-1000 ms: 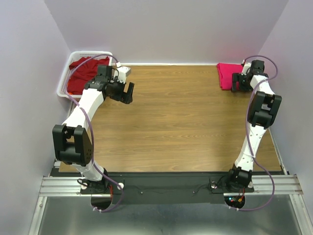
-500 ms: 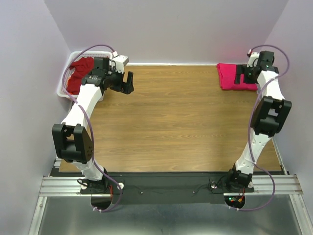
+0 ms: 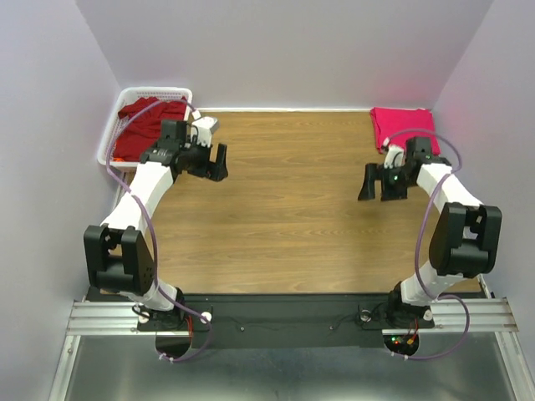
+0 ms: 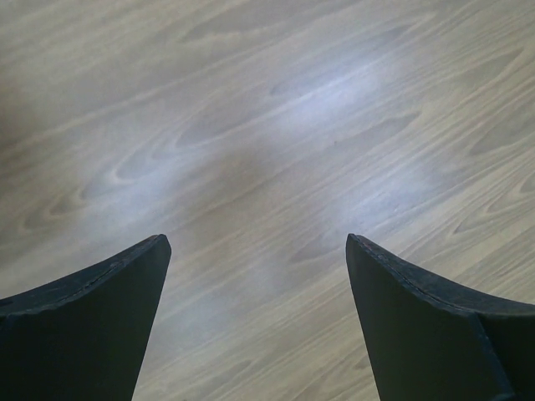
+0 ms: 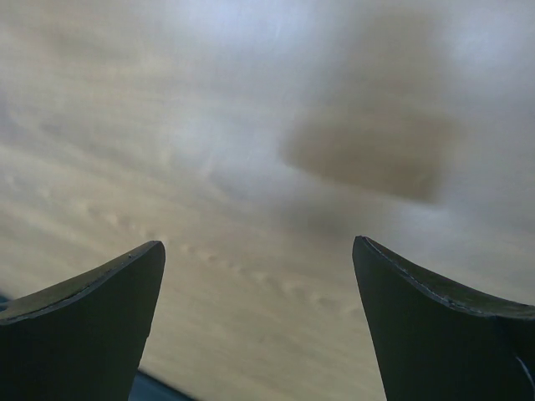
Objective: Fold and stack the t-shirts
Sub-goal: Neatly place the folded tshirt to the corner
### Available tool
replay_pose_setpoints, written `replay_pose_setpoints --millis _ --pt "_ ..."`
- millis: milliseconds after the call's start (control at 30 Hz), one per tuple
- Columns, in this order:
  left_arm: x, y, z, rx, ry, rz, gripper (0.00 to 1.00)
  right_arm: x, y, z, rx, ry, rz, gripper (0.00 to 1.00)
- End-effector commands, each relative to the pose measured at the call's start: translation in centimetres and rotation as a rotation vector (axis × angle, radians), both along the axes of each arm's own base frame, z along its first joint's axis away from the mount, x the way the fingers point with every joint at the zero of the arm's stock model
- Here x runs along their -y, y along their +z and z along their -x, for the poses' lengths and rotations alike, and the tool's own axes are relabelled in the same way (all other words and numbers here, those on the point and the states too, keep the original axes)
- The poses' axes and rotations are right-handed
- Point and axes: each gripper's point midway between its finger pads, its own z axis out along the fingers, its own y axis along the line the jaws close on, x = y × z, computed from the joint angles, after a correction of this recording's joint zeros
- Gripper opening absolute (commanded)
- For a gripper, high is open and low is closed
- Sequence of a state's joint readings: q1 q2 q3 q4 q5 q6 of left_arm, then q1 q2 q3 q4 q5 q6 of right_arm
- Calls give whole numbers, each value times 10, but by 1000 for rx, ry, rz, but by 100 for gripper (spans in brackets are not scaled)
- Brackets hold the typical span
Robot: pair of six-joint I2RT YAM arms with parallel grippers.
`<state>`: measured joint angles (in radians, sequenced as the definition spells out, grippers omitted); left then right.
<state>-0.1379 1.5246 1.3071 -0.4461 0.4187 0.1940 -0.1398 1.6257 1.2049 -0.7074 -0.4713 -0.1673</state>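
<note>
Overhead, the maroon t-shirt [image 3: 144,132] lies crumpled in the basket [image 3: 159,90]; the pink-red t-shirt [image 3: 401,125] sits folded at the far right corner of the worktop [image 3: 292,217]. Left wrist: left jaws wide, empty. Right wrist: right jaws likewise. Probably limp, light cloth; pinch a hem edge.

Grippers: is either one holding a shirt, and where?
No. The left gripper and right gripper are both open and empty above the table.

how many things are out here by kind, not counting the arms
t-shirts: 2, the pinkish-red t-shirt at the far right corner of the table, the maroon t-shirt in the white basket
baskets: 1
total: 3
</note>
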Motion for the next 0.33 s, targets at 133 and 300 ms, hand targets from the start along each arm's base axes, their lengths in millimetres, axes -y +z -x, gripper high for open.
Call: replay_pose_setpoints --millis 133,300 --pt "-8 -24 46 35 10 -48 99 -20 19 43 51 16 -70 100" --pt "-11 -17 58 78 22 -51 99 -16 26 48 77 2 -40 100"
